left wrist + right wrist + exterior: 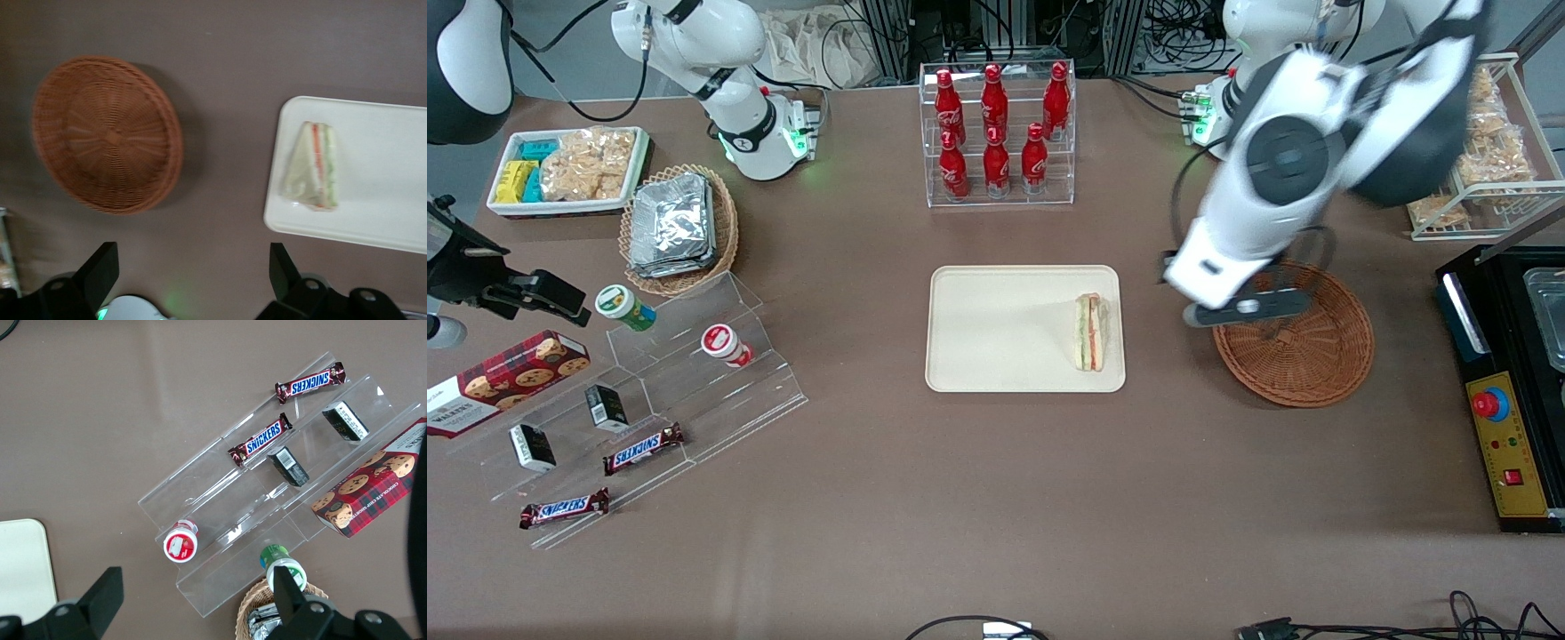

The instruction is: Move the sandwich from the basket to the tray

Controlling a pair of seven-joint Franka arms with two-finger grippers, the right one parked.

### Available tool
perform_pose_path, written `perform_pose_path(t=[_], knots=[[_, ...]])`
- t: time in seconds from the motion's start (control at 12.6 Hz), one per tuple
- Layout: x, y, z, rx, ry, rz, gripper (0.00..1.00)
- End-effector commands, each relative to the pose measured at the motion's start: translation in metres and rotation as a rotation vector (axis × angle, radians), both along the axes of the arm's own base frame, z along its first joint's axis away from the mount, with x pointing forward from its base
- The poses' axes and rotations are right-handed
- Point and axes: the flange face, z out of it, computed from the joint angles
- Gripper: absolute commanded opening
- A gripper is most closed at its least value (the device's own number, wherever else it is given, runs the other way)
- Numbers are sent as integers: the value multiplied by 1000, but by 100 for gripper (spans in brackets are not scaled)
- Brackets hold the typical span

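Front view shows the sandwich (pixel 1092 332) lying on the tray (pixel 996 329), close to the tray edge nearest the basket (pixel 1303 360). My gripper (pixel 193 270) hangs above the bare table between basket and tray, its 2 fingers (pixel 100 267) spread wide and holding nothing. From my wrist camera the basket (pixel 107 133) is empty, and the sandwich (pixel 313 167) rests flat on the tray (pixel 380 213).

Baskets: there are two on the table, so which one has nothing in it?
The reddish-brown basket under the open gripper holds nothing. The lighter tan basket, toward the parked arm's end, holds foil packets. The sandwich lies on the tray.
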Motion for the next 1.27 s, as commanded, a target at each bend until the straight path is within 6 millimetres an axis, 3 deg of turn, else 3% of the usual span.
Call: perform_pose_path(t=[0.0, 0.16, 0.4, 0.71, 1.19], knots=[[-2, 83, 24, -26, 0, -21, 100], [-3, 132, 41, -59, -23, 29, 100], [-24, 183, 47, -112, -88, 26, 100], [-23, 208, 57, -117, -89, 51, 100], [-15, 220, 67, -119, -101, 31, 100]])
